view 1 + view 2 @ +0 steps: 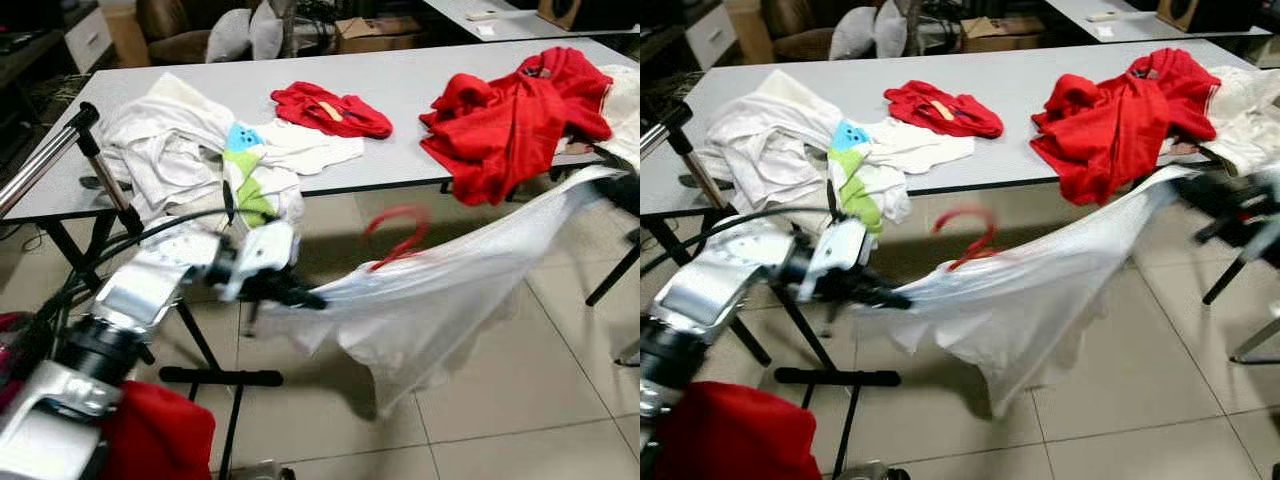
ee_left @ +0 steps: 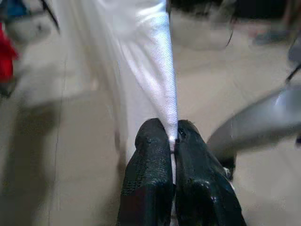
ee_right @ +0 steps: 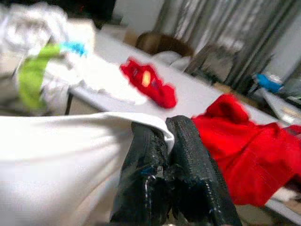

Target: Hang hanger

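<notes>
Left claw (image 1: 300, 296) and right claw (image 3: 169, 136) each pinch an end of the white garment (image 1: 440, 290), stretching it mid-frame in front of the table (image 1: 420, 85). Red hanger (image 1: 398, 235) sits inside, likely kept level for hanging.

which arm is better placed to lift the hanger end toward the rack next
Left, probably. The left gripper pinches the white mesh garment close to the silver metal rack pole; the right gripper holds its far edge, away from the rack. The red plastic hanger sits between them.

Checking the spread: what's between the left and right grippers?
The white shirt stretches between left gripper and right gripper, red hanger inside it; left eye view.
</notes>
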